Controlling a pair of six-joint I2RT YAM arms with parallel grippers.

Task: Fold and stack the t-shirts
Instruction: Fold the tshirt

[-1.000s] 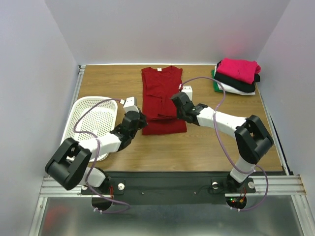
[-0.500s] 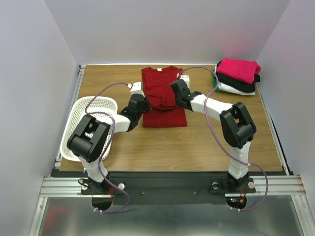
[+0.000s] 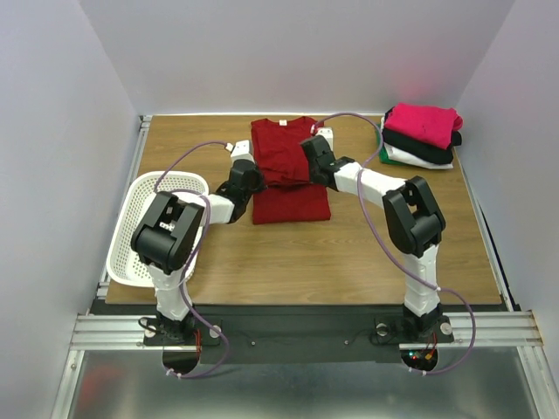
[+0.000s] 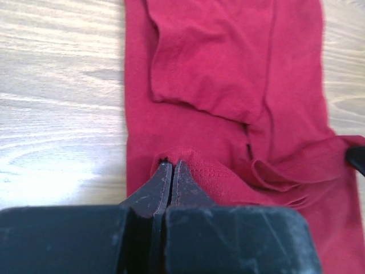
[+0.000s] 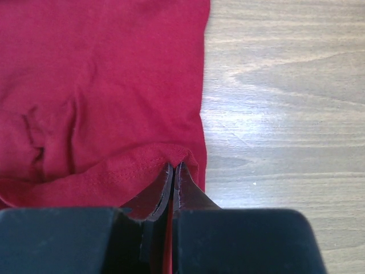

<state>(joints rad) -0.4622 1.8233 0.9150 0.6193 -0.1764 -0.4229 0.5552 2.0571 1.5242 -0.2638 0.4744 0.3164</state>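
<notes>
Pinching the near hem of the dark red t-shirt (image 3: 290, 166), one corner per arm. The left gripper (image 4: 172, 165) is clenched on the left hem corner and the right gripper (image 5: 173, 166) on the right one. Both wrist views show stitched hem cloth bunched at the fingertips, with the jaws pressed together on thin fabric.

The matched grip makes sense: this reads as the bottom-to-collar fold, and two level corners hold the edge straight as it goes over.

The shirt lies centre-far on the table (image 3: 349, 253), sleeves already tucked inward, so the body is a narrow rectangle. The raised hem sits above mid-body.

The cloth is a thin matte knit, limp, with soft creases and a row-stitched hem. The tabletop is smooth wood grain.

The finished stack (image 3: 421, 133) is in the far right corner: pink on top, then black, white, green. This shirt likely lands there next.

The white perforated basket (image 3: 131, 227) is at the left edge, apart from the shirt.
</notes>
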